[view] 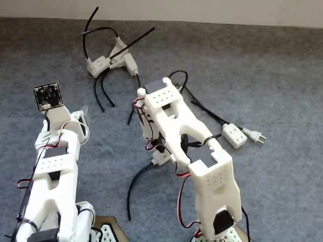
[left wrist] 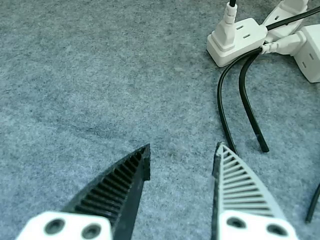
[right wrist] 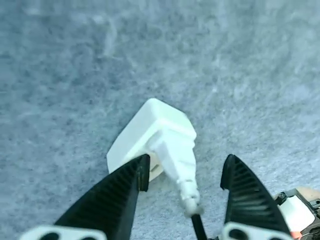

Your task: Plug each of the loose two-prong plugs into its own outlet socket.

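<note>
A: How is the right gripper (right wrist: 187, 159)?
B: Its jaws are spread, one on each side of a white plug (right wrist: 176, 150) that sits in a socket block (right wrist: 142, 131) on the grey carpet (right wrist: 60, 75)
A: And the left gripper (left wrist: 183, 146)?
B: Also spread, above the carpet. A loose plug (view: 254, 134) lies just beside another socket (view: 234, 135)

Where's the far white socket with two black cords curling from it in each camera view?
High view: far socket near the top, left of centre.
Left wrist view: ahead of the open left gripper, a plug in it.
Right wrist view: the nearer socket by the right gripper is another one.
Shared landmark: the two black cords beside it.
</note>
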You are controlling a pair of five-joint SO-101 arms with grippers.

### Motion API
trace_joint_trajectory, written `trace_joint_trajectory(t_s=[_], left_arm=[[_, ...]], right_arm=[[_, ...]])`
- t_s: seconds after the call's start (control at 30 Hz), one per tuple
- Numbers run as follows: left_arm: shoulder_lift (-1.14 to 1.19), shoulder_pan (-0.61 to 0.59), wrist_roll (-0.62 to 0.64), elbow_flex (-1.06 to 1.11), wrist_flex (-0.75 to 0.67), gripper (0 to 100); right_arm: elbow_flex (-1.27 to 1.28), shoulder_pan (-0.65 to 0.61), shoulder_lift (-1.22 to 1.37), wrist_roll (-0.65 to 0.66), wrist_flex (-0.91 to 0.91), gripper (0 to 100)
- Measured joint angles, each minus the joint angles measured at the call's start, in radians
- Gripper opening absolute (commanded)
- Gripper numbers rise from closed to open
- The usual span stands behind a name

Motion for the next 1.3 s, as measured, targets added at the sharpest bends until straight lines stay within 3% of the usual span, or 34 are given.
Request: trace_joint_trajectory(t_s=[0.2,0.53,0.83,0.93,1.1,1.3], left_arm=[[0.0,0.0,0.0,0.0,0.0,21],[0.0,0.0,0.0,0.0,0.0,21],[0.0,0.0,0.0,0.0,0.0,21],[0.0,0.0,0.0,0.0,0.0,21],[0.0,0.0,0.0,0.0,0.0,21],[0.0,0.0,0.0,0.0,0.0,21]], right_arm=[[0.0,0.0,-0.021,-0.006,-0.057,23.5],[0.02,0.0,-0.221,-0.18,-0.104,23.5],[0.155,0.012,-0.221,-0.192,-0.123,23.5],[0.166,0.012,-0.221,-0.057,-0.123,23.5],[0.166,0.012,-0.221,0.284,-0.123,23.5],[0.166,0.011,-0.221,0.821,-0.123,23.5]])
